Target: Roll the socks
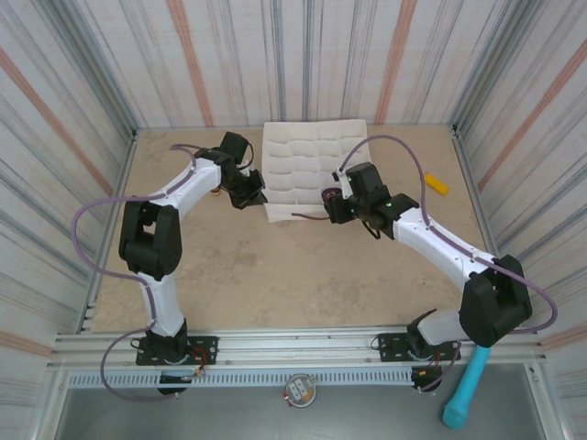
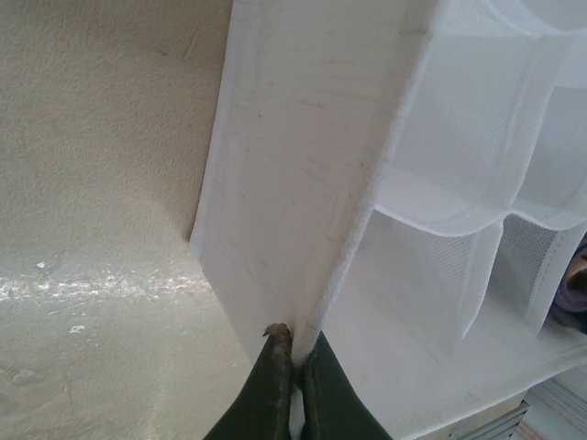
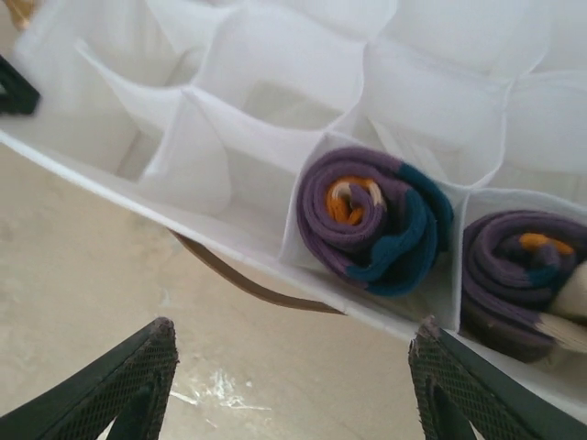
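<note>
My right gripper (image 3: pixel 293 335) stood wide and empty. Just ahead of it, a rolled purple knit sock with teal heel and orange toe (image 3: pixel 371 220) and a second matching rolled sock (image 3: pixel 518 275) filled neighbouring pockets of the white fabric compartmented tray (image 3: pixel 220 234). My left gripper (image 2: pixel 292 341) pinched that tray's side wall, so I judged the rolling finished; next I needed to back out without snagging the tray.

The left gripper (image 2: pixel 292 339) enters from the bottom edge. Its dark fingers (image 2: pixel 264 394) are pressed together on the outer wall rim of the white fabric tray (image 2: pixel 293 165). Mesh-walled compartments (image 2: pixel 459 183) lie to the right. A patch of purple sock (image 2: pixel 570 284) shows at the far right edge. The beige table (image 2: pixel 101 183) lies to the left.
</note>
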